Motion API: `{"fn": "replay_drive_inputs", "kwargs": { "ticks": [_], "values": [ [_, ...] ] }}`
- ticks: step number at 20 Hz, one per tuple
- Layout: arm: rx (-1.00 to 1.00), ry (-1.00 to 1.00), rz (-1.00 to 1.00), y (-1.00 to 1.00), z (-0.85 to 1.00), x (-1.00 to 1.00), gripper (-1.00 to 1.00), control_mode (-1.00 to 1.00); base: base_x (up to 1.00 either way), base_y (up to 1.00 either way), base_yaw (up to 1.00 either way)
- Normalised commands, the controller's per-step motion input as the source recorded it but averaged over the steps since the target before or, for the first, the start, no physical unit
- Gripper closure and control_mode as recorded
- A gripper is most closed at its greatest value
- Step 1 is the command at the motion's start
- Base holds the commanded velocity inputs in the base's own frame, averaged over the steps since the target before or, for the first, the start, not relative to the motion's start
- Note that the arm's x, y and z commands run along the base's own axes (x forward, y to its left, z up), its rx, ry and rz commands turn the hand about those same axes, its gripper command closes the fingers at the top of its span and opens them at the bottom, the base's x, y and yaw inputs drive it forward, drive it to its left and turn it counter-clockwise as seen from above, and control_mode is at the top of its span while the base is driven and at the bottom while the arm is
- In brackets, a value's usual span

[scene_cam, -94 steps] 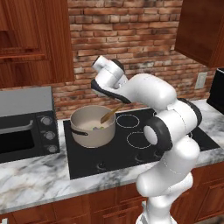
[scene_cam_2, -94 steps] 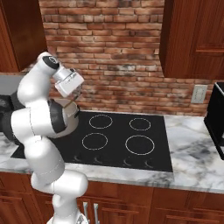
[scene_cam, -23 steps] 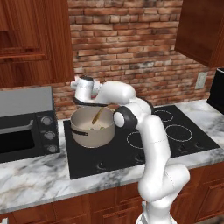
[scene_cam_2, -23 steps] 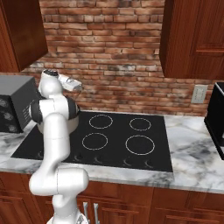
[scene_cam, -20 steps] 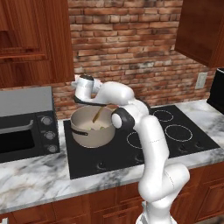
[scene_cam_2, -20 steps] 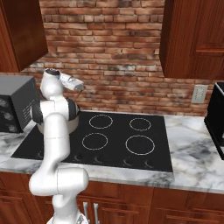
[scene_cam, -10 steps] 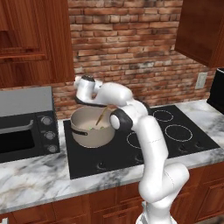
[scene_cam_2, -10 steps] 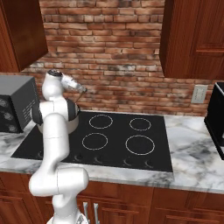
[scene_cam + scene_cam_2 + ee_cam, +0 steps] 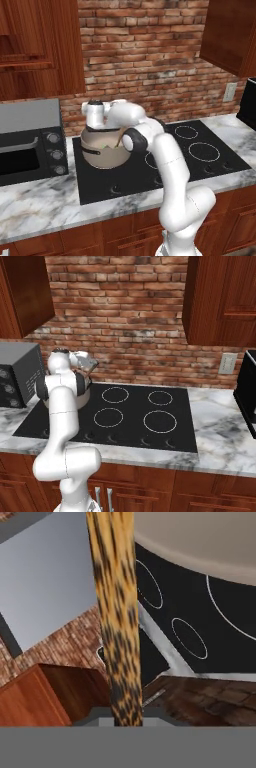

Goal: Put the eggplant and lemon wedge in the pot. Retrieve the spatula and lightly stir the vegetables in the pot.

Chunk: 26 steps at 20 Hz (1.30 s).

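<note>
- Wooden spatula is clenched in the gripper; its handle runs up the middle of the hand view, and in the left base view its shaft slants down into the pot.
- Pot sits on the rear left burner of the black cooktop, just beside the microwave.
- Judgement: spatula retrieved and stirring appears under way; only finishing the stir is left.
- Eggplant and lemon wedge cannot be made out; the pot's inside is partly hidden by the arm and rim.
- Finger tips themselves are not visible; the spatula's paddle head is out of sight.
</note>
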Motion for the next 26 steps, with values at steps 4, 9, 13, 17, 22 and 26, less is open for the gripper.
{"fn": "replay_drive_inputs", "kwargs": {
  "ticks": [4,9,13,17,22,26],
  "values": [
    [-0.08,0.04,0.02,0.09,-0.05,0.37,1.00,-1.00,0.00,0.00,0.00],
    [-0.07,-0.03,0.00,0.07,0.00,0.05,1.00,-1.00,0.00,0.00,0.00],
    [-0.01,-0.19,0.00,0.21,0.00,-0.08,1.00,-1.00,0.00,0.00,0.00],
    [0.00,-0.42,0.00,-0.01,0.00,-0.11,1.00,-1.00,0.00,0.00,0.00],
    [0.02,-0.18,0.00,-0.35,0.00,0.00,1.00,-1.00,0.00,0.00,0.00],
    [0.00,-0.25,0.00,-0.24,0.00,-0.06,1.00,-1.00,0.00,0.00,0.00]
  ]
}}
